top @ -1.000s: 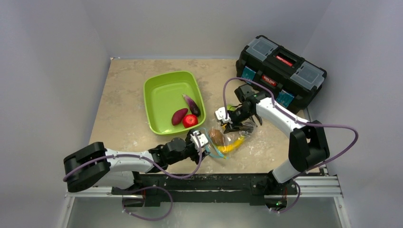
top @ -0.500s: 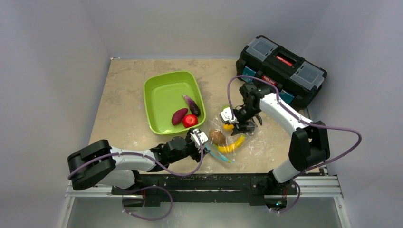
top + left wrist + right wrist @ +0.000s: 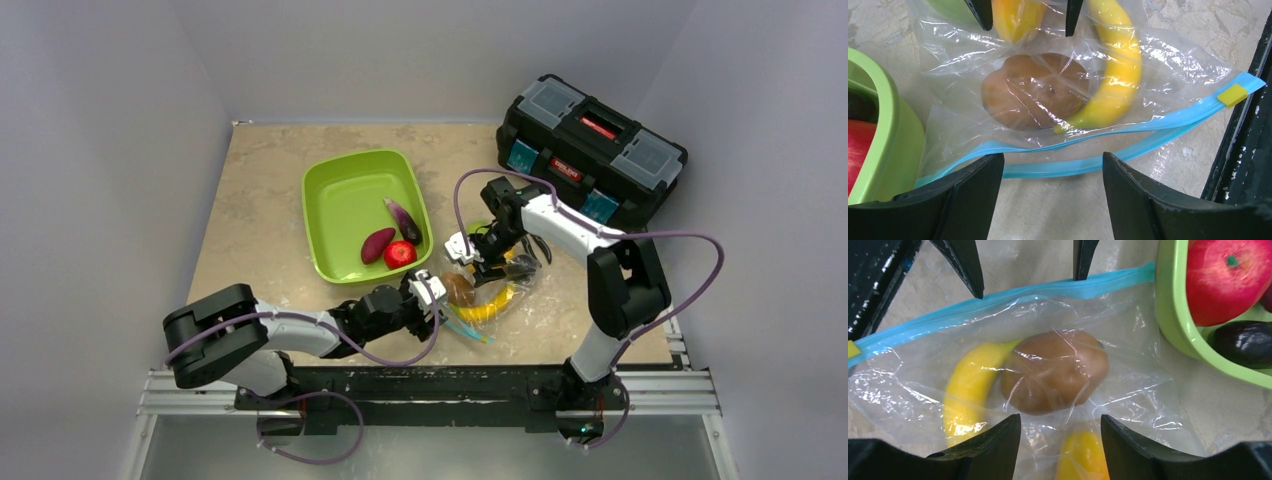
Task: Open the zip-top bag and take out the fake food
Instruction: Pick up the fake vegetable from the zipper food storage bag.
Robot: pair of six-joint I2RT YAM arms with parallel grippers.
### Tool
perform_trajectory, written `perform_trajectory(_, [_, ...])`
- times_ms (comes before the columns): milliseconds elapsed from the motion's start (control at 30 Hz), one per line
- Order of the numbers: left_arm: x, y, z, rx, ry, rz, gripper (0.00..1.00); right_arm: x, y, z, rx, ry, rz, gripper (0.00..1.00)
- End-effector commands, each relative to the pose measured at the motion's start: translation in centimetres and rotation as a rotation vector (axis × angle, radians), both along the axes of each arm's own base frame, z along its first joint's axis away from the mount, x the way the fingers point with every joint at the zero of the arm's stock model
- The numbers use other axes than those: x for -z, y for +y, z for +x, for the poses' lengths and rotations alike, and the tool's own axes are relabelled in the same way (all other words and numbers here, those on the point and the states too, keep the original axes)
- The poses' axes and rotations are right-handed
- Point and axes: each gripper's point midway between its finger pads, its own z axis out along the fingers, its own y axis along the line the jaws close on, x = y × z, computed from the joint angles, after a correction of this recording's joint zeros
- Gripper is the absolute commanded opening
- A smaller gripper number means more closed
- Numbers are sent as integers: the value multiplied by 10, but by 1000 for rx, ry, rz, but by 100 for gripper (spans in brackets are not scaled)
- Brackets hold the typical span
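Beige tabletop [image 3: 270, 200]; zip-top bag [image 3: 1173, 70] has its zipper strip [image 3: 1158, 137] lying crosswise just off my left gripper [image 3: 1053, 161], which is spread and empty. Right gripper [image 3: 1060, 421] is too.

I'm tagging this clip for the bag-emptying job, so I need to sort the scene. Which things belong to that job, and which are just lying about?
Job: zip-top bag; banana, brown potato and orange piece inside it; red apple, eggplant and maroon piece already out.
Lying about: black toolbox; green tray, merely holding the three removed pieces.
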Motion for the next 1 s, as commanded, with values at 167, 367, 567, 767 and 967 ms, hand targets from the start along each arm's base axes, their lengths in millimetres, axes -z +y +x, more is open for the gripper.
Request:
perform_trajectory(167, [-13,-14,7,-7,17,-71,61,10,7,16,-5,-27,-15,54])
perform_trajectory(367, [-15,-15,17,-50,25,-86,60,17,8,12,2,-2,-10,52])
perform_trajectory(567, [-7,-23,26,-75,38,-45,67,28,9,4,-8,37,-34,42])
perform_trajectory(767, [2,-18,31,-115,42,-17,77,36,15,-8,-29,82,-36,31])
perform_trajectory(967, [3,-13,35,-151,37,-18,92,30,24,-11,-13,133,-8,25])
